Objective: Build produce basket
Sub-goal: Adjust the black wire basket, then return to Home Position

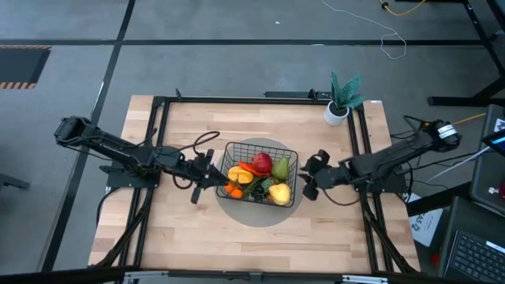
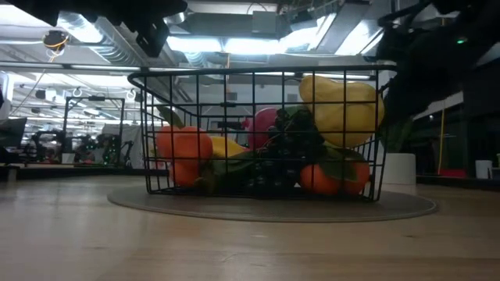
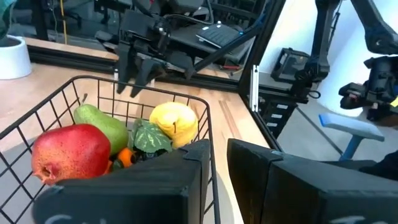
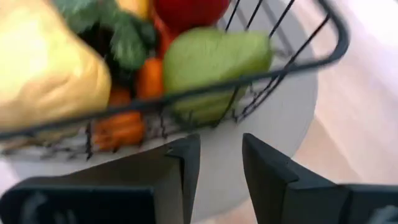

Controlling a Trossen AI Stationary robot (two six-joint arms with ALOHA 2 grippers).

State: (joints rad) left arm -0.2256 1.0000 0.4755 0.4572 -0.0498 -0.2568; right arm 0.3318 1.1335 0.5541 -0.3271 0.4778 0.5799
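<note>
Basket-filling looked basically done: the square black wire-mesh basket [image 1: 259,172] sat on the grey round mat [image 1: 254,213], toy produce [image 1: 262,178] inside, left gripper [image 1: 203,175] empty above its rim, right gripper [image 1: 308,175] open and empty beside it, so next I'd guess they'd back off.

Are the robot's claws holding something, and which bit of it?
The left gripper looks nearly closed above the basket's wire rim, holding nothing. The right gripper is open beside the basket, holding nothing.

A: Basket [image 2: 258,133], low view: fruit at the back hidden behind the yellow piece [image 2: 344,109] and the grapes [image 2: 285,148].

B: Right wrist view: basket rim blurred, yellow piece cut off by the edge. Right gripper in the low frame, at the right.
</note>
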